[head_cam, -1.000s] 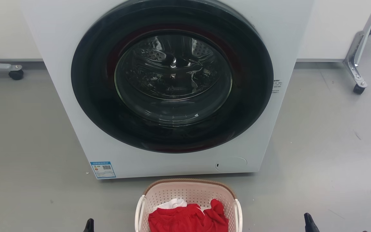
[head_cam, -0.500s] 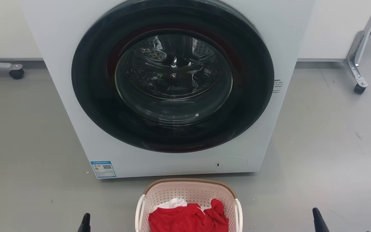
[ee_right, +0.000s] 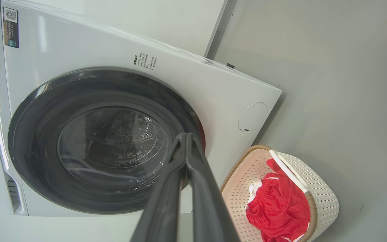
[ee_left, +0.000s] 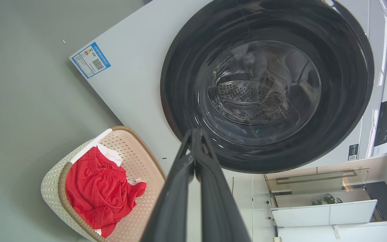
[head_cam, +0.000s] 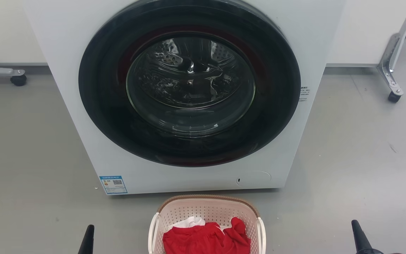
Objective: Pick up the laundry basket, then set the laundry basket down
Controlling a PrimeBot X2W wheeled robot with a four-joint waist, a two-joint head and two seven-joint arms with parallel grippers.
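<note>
Well, the laundry basket [head_cam: 206,211] sat on the floor [head_cam: 30,158] just before the washer [head_cam: 189,180], red clothes [head_cam: 206,240] inside; your left claw [ee_left: 195,134] and right claw [ee_right: 185,137] were both pinched shut, wide of its handles [head_cam: 150,231]; come in unevenly and you'd likely shove or tip it.

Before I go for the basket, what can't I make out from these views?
- Basket near end: cut off by the head view's bottom edge.
- Under the red clothes: hidden by them in all views.
- Left hand, right hand: mostly cut off by that same edge.
- Washer sticker text: too small, head view.
</note>
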